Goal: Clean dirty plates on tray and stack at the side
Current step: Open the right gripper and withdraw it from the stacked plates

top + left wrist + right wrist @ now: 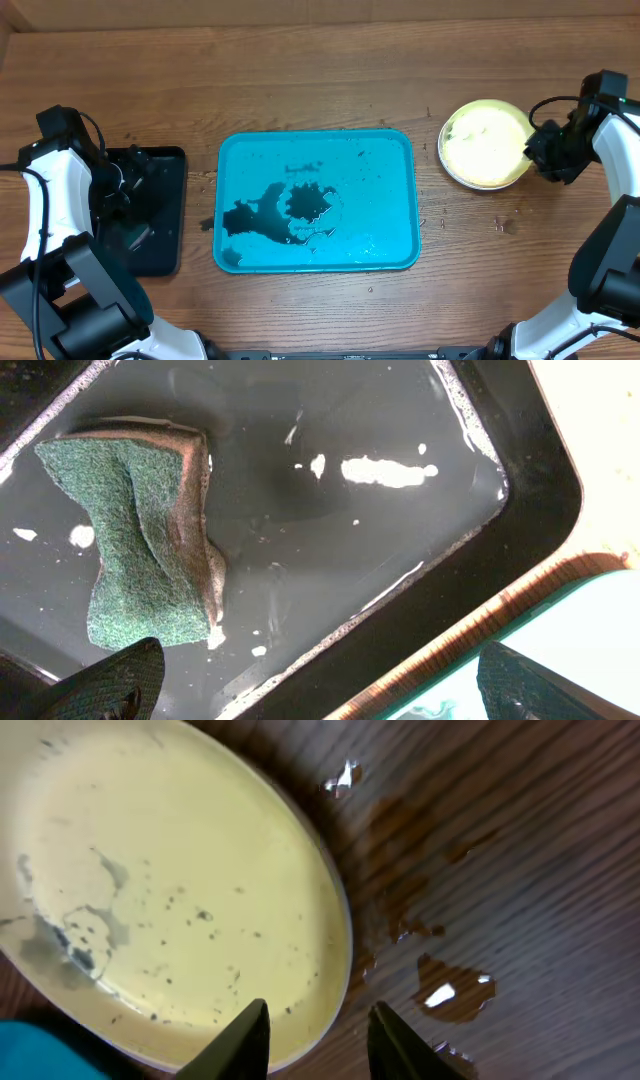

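A yellow-green plate (485,143) is tipped over the wooden table to the right of the turquoise tray (390,150), its right side still up as my right gripper lets go. In the right wrist view the plate (180,890) shows grey smears and dark specks. My right gripper (537,150) is at the plate's right edge. Its jaws (320,1010) stand a little apart, one finger over the plate and one over the table, with the rim between them coming free. The tray carries no plate, only dark puddles (285,210). My left gripper (320,670) hangs wide open over the black tray (520,490), with nothing in it.
The black tray (150,240) at the left holds grey water and a green sponge (140,550). Its corner lies close to the turquoise tray's left edge. Drops of water (445,990) dot the wood beside the plate.
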### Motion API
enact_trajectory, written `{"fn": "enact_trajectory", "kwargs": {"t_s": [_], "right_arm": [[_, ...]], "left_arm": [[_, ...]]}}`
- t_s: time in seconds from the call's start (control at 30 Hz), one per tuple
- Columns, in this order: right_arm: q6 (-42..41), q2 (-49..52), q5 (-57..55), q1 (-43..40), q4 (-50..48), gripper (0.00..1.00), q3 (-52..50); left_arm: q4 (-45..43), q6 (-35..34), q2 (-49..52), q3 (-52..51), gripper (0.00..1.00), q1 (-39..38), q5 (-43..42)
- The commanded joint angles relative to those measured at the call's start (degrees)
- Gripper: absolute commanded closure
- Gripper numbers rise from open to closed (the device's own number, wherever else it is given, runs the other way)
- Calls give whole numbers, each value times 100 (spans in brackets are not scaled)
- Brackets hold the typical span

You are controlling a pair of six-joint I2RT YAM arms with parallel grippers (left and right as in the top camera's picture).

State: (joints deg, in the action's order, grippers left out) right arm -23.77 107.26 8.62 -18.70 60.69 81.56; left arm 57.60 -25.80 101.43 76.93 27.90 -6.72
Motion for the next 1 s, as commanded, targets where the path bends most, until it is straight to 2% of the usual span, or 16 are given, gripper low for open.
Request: {"fn": "enact_trajectory", "kwargs": {"t_s": [0.0, 0.2, 0.43, 0.6, 0.63, 0.83, 0.97], "right_arm": [[138, -190, 708, 4, 149, 65, -7], [651, -605, 1408, 4, 717, 59, -7], [1331, -1947, 1436, 144, 1840, 53, -13], [1401, -2979, 1246, 297, 2459, 44, -13], [1399, -3314, 1246, 356, 2688, 0, -13], [1373, -3827, 1248, 374, 3565, 0, -13], [1355, -3851, 1246, 374, 3582, 0, -13]], "left_arm": [[0, -13, 46, 107, 0, 46, -35], [0, -13, 46, 107, 0, 46, -37], [-2, -13, 46, 107, 0, 46, -37], [0, -13, 46, 107, 0, 46, -37], [0, -13, 46, 107, 0, 46, -37], [0, -13, 46, 107, 0, 46, -37], [-2, -13, 46, 107, 0, 46, -37]]}}
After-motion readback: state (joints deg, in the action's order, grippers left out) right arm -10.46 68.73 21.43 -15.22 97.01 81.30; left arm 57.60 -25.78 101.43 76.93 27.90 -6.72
